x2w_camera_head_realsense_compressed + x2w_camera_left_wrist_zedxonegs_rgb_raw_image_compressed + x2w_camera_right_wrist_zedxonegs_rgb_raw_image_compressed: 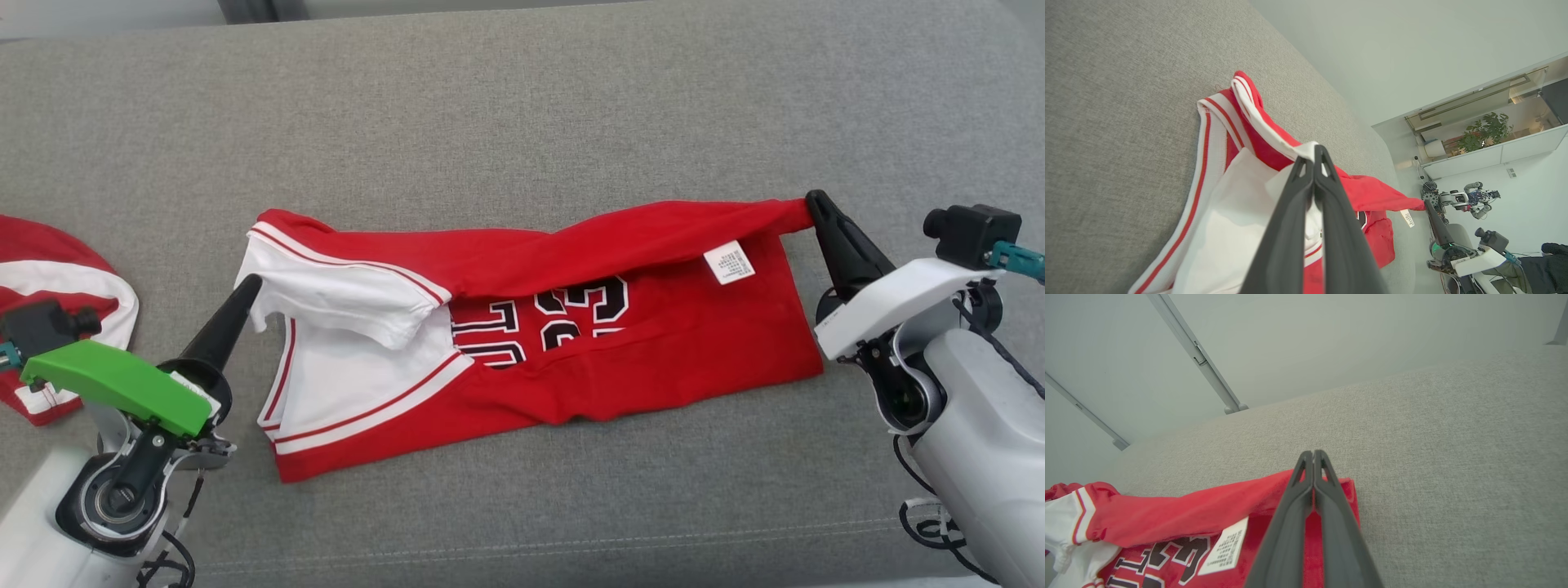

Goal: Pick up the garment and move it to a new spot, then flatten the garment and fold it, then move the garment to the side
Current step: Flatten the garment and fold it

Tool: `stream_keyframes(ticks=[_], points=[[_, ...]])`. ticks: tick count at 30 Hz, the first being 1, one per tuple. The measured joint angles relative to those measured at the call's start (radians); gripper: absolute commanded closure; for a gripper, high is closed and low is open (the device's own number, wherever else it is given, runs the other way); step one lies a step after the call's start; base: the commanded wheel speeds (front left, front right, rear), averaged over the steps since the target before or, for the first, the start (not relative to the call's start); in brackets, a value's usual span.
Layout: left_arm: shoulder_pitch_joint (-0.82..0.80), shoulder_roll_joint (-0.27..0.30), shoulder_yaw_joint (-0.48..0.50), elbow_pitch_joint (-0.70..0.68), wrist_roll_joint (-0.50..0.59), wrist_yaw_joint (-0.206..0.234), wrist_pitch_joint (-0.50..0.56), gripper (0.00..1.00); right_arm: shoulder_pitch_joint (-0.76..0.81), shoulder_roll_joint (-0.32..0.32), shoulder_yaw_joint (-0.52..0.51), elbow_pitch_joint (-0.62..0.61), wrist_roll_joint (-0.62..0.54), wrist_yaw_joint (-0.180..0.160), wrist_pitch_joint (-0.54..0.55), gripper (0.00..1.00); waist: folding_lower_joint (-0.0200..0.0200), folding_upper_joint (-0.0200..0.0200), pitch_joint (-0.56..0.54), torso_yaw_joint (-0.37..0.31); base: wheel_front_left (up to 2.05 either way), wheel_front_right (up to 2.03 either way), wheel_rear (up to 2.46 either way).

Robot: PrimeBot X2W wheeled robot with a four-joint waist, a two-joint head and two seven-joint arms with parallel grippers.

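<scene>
- At the far left edge of the head view, a second red-and-white piece of clothing (57,278) is lying on the gray sofa cushion (522,106), just above my left wrist in the frame.
- In the lower left of that view, my left hand (251,283) is pointing up and to the right. Its two dark fingers are pressing together and pinching the white edge at the garment's left end.
- In the left wrist view, the white trim is bunching right at my closed fingertips, and the white panel is spreading out below them.
- The garment (620,359), a red jersey with white side panels and black numerals outlined in white, is lying lengthwise across the middle of the frame on the cushion.
- Its upper layer is folding down over the numerals, so a long red fold is running from the white flap on the left up to the right end.
- A small white label (729,262) is showing on that fold, right of centre.
- At the middle right, my right hand (814,198) is closing on the red upper-right corner of the garment. Its fingers are pointing up and to the left, and the fold is stretching away from them.
</scene>
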Motion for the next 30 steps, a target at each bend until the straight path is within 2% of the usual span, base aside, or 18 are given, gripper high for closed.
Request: stream_keyframes(ticks=[16,30], points=[[0.128,-0.003,0.036,-0.098,-0.044,0.000,-0.042,1.00,0.107,-0.021,-0.022,-0.039,0.045,0.000,0.000,1.00,0.0000,0.0000,-0.028,0.007,0.00,0.00,0.00],[0.219,-0.012,0.003,-0.109,-0.044,0.000,-0.023,1.00,0.145,-0.027,0.042,0.007,0.051,0.000,0.000,1.00,0.0000,0.0000,-0.038,0.008,0.00,0.00,0.00]])
